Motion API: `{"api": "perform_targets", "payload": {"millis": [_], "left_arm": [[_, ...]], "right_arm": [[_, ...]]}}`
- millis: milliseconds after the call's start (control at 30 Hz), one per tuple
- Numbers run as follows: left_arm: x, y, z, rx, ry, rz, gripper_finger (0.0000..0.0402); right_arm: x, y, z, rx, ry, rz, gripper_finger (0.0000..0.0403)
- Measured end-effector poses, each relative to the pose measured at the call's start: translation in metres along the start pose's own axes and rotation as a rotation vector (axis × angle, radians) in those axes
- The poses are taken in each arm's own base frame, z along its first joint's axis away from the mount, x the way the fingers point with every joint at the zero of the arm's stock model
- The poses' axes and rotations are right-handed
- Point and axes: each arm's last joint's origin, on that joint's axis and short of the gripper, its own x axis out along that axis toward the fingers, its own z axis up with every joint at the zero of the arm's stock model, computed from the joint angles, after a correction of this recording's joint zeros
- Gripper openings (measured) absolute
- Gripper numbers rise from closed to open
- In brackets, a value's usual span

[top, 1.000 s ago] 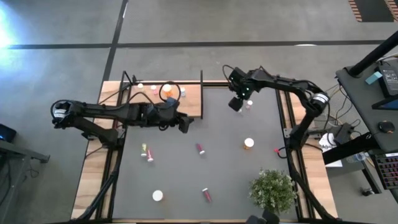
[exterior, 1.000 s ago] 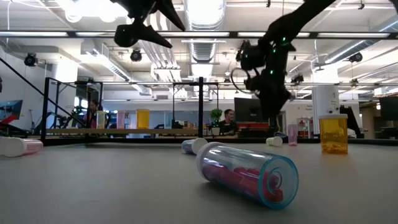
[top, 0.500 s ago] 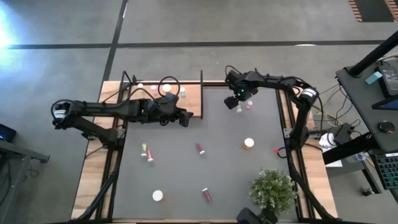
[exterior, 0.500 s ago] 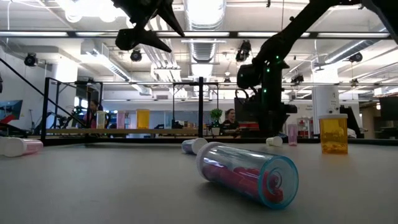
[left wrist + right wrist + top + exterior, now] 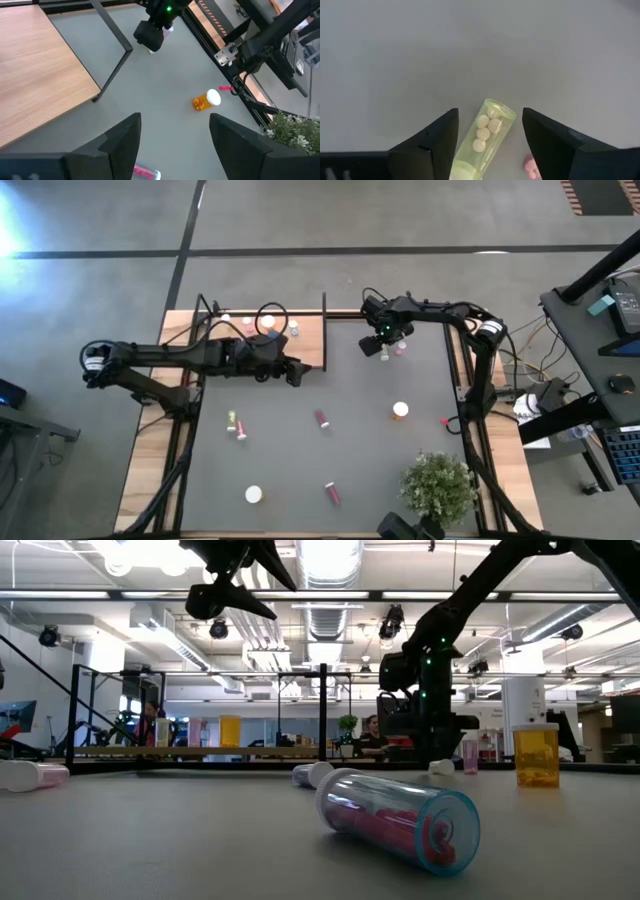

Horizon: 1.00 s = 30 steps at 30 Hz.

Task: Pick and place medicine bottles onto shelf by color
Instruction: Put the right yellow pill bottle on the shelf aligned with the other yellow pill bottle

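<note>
My right gripper (image 5: 372, 346) (image 5: 489, 114) is open and low over the table's far right part. Its fingers stand on either side of a yellow-green bottle (image 5: 482, 137) that lies on its side on the tabletop, not touching it. A pink bottle (image 5: 400, 348) stands just beside it. My left gripper (image 5: 293, 373) (image 5: 175, 132) is open and empty, high above the table by the near right corner of the light-wood shelf (image 5: 305, 340). Several bottles (image 5: 270, 323) stand along the shelf's far edge.
Loose bottles are spread over the dark tabletop: an orange one (image 5: 400, 411), pink ones (image 5: 322, 419) (image 5: 331, 493), a white one (image 5: 254, 494) and one at the left (image 5: 235, 423). A bushy plant (image 5: 438, 485) stands at the near right. A dark frame (image 5: 325, 330) borders the shelf.
My right gripper has come down toward the table, and a little toward its left edge, until its open fingers stand around the lying yellow-green bottle. My left gripper has hardly moved and stays open.
</note>
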Motion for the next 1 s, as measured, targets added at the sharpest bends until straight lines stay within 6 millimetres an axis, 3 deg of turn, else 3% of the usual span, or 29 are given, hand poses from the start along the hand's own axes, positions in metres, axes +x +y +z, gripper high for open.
{"api": "perform_targets", "payload": {"millis": [467, 767, 867, 1000], "left_arm": [[0.000, 0.000, 0.000, 0.000, 0.004, -0.002, 0.0219], [0.000, 0.000, 0.000, 0.000, 0.003, -0.002, 0.0219], [0.000, 0.000, 0.000, 0.000, 0.003, -0.002, 0.0219], [0.000, 0.000, 0.000, 0.000, -0.003, 0.003, 0.0219]], "right_arm": [[0.000, 0.000, 0.000, -0.008, -0.003, 0.000, 0.0116], [-0.001, 0.001, 0.002, -0.024, -0.020, 0.006, 0.0101], [-0.010, 0.000, 0.001, -0.048, -0.039, 0.012, 0.0101], [-0.041, -0.001, 0.003, -0.059, -0.123, 0.039, 0.0100]]}}
